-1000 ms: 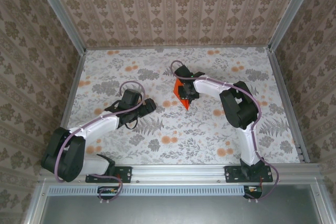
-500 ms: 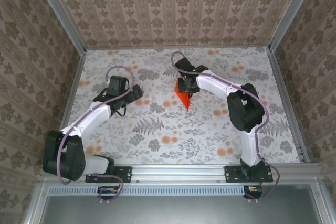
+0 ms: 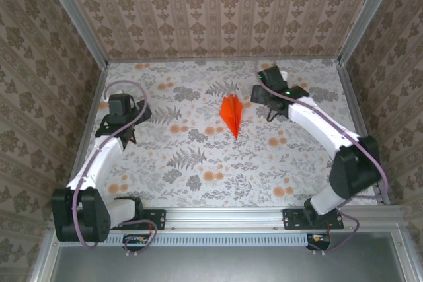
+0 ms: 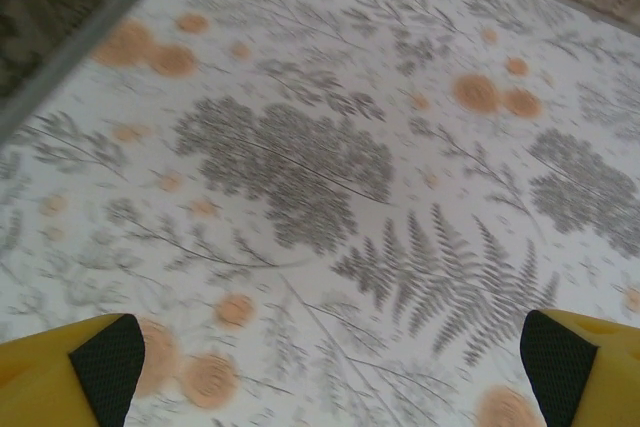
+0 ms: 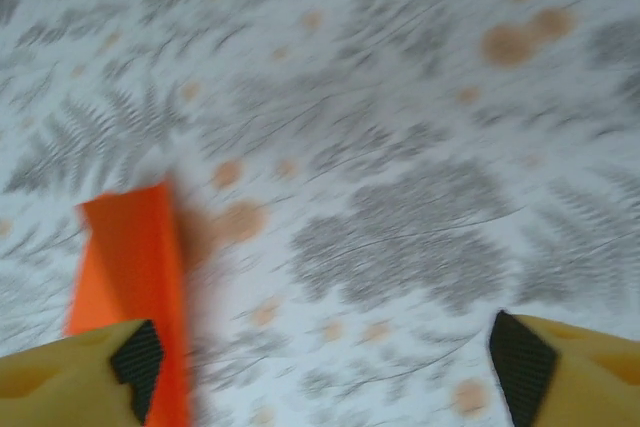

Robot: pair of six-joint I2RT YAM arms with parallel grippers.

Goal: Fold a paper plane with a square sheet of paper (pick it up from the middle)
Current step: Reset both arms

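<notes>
Left gripper point(image 4: 330, 359) and right gripper point(image 5: 325, 357) gape empty, so I should retreat high, never brushing the paper plane point(image 3: 232, 111) mid-frame.

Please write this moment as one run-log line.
paper plane: folded, lying on table, untouched | left pincer: open, empty | right pincer: open, empty, near plane
</notes>
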